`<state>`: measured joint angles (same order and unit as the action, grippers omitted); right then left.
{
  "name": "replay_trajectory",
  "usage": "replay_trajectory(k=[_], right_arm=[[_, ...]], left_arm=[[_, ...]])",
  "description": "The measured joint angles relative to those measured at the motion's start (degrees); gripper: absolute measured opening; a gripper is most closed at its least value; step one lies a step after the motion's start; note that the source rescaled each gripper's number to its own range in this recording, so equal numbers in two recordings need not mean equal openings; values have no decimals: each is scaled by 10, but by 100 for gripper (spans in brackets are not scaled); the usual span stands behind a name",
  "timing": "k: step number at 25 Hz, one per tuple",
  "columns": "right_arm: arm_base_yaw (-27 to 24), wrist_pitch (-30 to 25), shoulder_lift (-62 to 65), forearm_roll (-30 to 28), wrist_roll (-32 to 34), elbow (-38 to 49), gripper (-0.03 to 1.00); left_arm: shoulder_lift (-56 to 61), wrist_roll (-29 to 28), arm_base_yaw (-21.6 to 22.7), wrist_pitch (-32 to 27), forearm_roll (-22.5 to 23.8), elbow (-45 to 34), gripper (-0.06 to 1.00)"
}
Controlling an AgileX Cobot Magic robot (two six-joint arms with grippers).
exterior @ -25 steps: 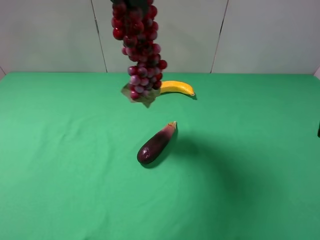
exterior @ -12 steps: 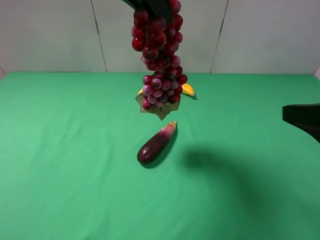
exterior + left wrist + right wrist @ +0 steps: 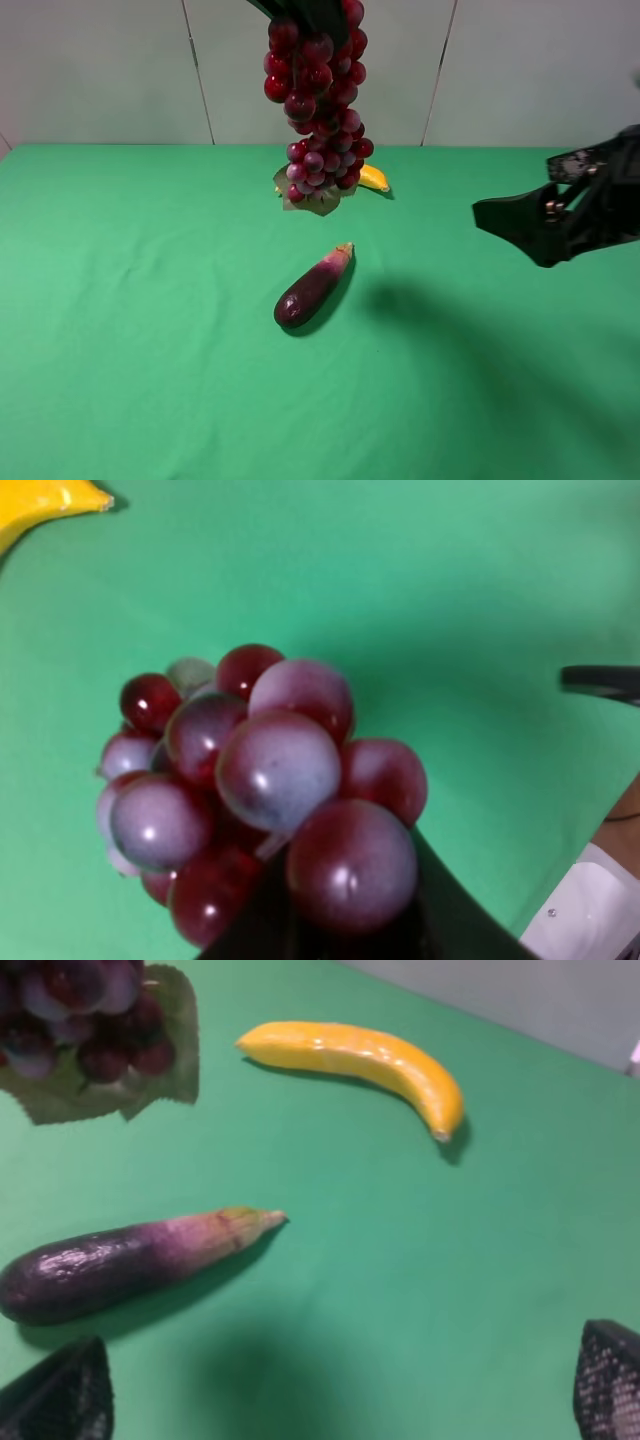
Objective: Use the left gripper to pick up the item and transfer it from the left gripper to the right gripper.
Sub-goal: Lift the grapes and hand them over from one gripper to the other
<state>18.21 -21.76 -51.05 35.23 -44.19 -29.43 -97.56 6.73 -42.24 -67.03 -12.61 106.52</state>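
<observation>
Grapes [image 3: 318, 110] hang as a vertical bunch high above the table [image 3: 150, 350], clamped at the top by the left hand [image 3: 312, 14], with the right hand [image 3: 520, 192], fingers spread apart, well off to their right.

grapes [image 3: 318, 100]: glossy, smooth | eggplant [image 3: 310, 290]: shiny skin | banana [image 3: 374, 178]: glossy | tablecloth [image 3: 120, 350]: matt

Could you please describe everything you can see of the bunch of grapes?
The bunch of grapes is a long cluster of glossy dark red and purplish round berries, plastic-looking, with a dull green leaf at its lower end. It hangs vertically in the air, held at its top by the left gripper, clear of the green table. Nothing else touches it. In the high view it partly covers the banana behind.
</observation>
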Motion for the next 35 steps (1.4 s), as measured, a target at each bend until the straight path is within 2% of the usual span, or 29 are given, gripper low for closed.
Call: replay_trajectory(k=[5,10,17,25,32,35], right_arm=[[77,82,-59,23,-43,0,100],[144,166,-108,26,-50,0,100],[188,246,-159,27,-51,-1,100],[197,270,-213,27,-47,-55,100],[197,263,-234,25,-46,-89,100],[197,237,-234,24,-46,-90,100]], left_arm=[[0,40,0,0,-6,0,1],[0,116,0,0,-9,0,1],[0,159,0,0,-21,0,1],[0,191,0,0,-76,0,1],[0,202,0,0,-78,0,0],[0,209,0,0,-77,0,0]])
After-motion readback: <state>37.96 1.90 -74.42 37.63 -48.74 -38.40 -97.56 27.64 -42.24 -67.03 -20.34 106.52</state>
